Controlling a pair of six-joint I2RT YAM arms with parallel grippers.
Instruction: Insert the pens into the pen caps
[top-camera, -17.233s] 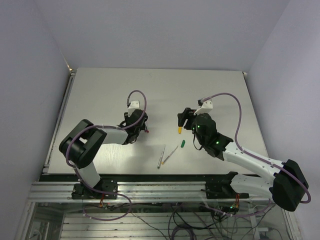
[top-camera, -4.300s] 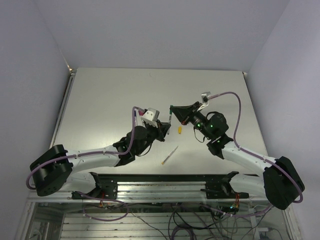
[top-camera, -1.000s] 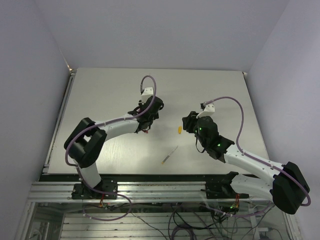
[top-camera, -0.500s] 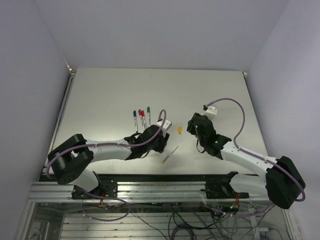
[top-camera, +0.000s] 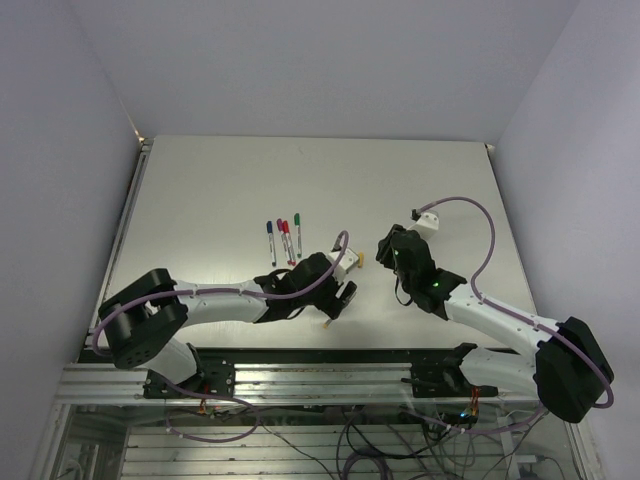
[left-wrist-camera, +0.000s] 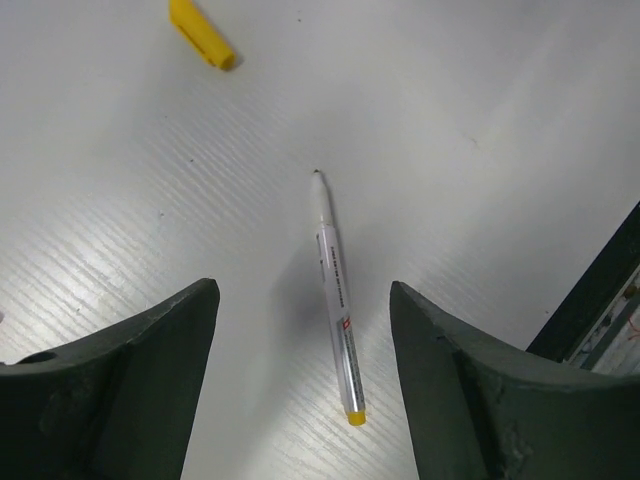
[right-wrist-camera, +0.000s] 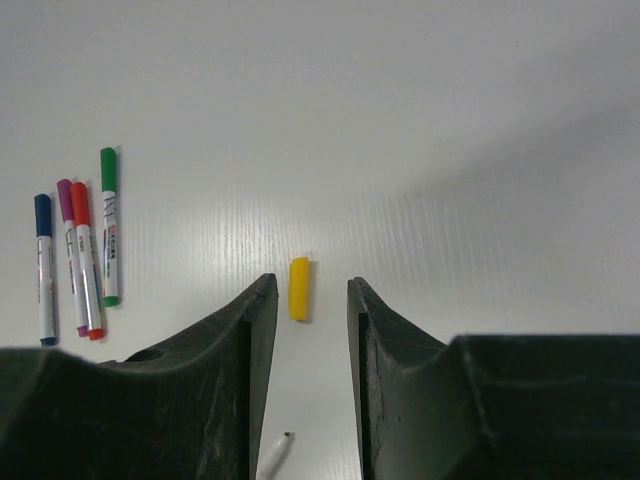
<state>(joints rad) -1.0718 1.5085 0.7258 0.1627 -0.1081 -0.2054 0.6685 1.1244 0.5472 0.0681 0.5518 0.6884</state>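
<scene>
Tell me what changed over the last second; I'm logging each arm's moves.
The left pincer swung back from the four capped pens and opened over the uncapped pen. The right pincer moved lower and partly closed; the yellow cap and that pen stayed put.

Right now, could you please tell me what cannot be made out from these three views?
- Top view: the uncapped pen is mostly hidden beneath the left gripper.
- Right wrist view: that pen is cut off by the bottom edge; only its tip shows.
- Right wrist view: the print on the four capped pens is too small to read.
</scene>
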